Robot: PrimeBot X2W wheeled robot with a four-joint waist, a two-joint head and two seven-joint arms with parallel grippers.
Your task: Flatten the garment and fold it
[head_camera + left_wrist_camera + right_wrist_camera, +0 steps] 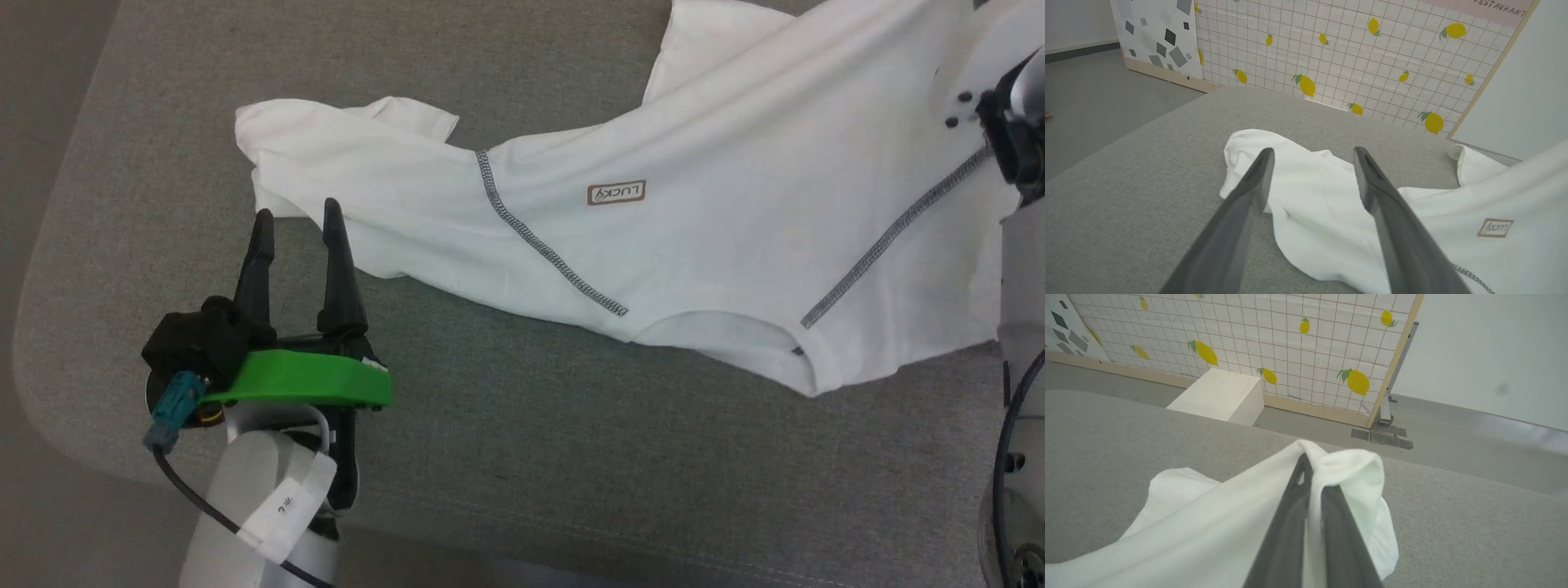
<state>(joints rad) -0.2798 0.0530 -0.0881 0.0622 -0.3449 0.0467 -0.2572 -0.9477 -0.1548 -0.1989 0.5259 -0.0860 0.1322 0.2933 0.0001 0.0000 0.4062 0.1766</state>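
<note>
Garment: a white long-sleeved shirt lies spread across the grey padded table, from near its left edge towards the right. Its right part is lifted off the surface.
Sleeve: one sleeve lies crumpled on the table towards the left edge, its end folded over.
Seams: two dark grey zigzag seams, one on the left and one on the right, run slantwise down to the neckline, which faces the table's near edge.
Logo patch: a small brown-outlined rectangle on the chest, between the seams, with the letters LUCKY and a small mark beside them.
Left gripper: the two dark fingers are spread wide and hold nothing. Their tips are at the near edge of the sleeve, and they are above the cloth, not touching it.
Left wrist fittings: a green bracket, a teal cable plug and a white tag whose print is too small to read.
Right gripper: the fingers are pressed together on a bunched fold of the shirt, which drapes over their tips and hangs above the table.
Backdrop: a tiled panel printed with lemons, and a pink sign above it reading RESTAURANT.
White box: on the floor, against the lemon panel and beyond the table's far edge.
</note>
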